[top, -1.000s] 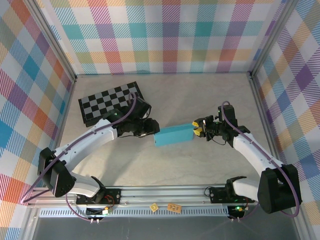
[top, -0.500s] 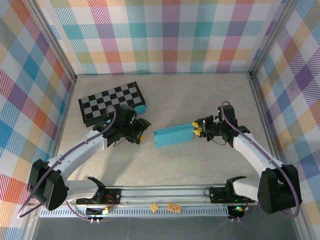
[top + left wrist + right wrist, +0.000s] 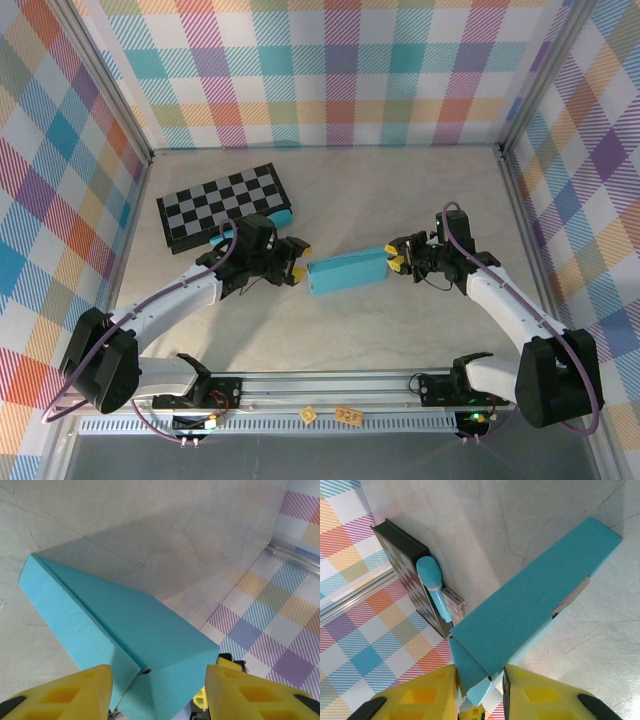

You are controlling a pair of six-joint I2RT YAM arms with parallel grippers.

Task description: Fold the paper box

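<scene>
The paper box (image 3: pixel 347 271) is a closed turquoise oblong held up above the table between my two arms. My right gripper (image 3: pixel 397 258) is shut on its right end. In the right wrist view the yellow fingers (image 3: pixel 420 695) press both sides of the box's (image 3: pixel 535 600) near end at my right gripper (image 3: pixel 480 695), where a flap edge stands slightly ajar. My left gripper (image 3: pixel 297 268) sits open at the box's left end. In the left wrist view that gripper (image 3: pixel 157 692) has its fingers (image 3: pixel 250 690) spread wide either side of the box's (image 3: pixel 130 630) end corner, with gaps showing.
A black-and-white checkered board (image 3: pixel 222 205) lies at the back left, with a turquoise microphone (image 3: pixel 432 580) and a small card pack (image 3: pixel 454 600) along its near edge. Plaid walls close in the table on three sides. The metal rail (image 3: pixel 340 385) runs along the front.
My left gripper let go of the box's left end, backed off to the left, then came back close to it with its jaws wider. The right gripper and box stayed put.
</scene>
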